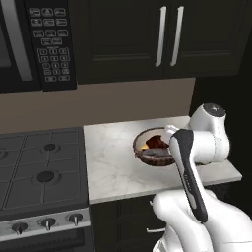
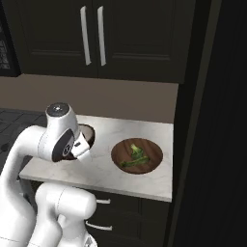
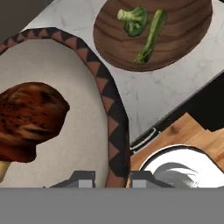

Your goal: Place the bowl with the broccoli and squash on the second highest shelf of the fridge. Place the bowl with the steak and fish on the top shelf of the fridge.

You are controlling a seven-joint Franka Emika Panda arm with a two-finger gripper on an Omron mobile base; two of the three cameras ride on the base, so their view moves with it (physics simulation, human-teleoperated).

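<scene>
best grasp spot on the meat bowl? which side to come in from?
Pinch the patterned rim of the meat bowl from above, one finger inside, one outside. The wall is thin and upright, and the steak lies clear of that edge. The end effector already straddles it on the side facing the vegetable bowl.

no legible text, microwave keypad blurred

The arm hides the near side of the patterned bowl on the counter. The steak in it is cut off at the hand view's edge (possibly fish beneath, unclear).
</scene>
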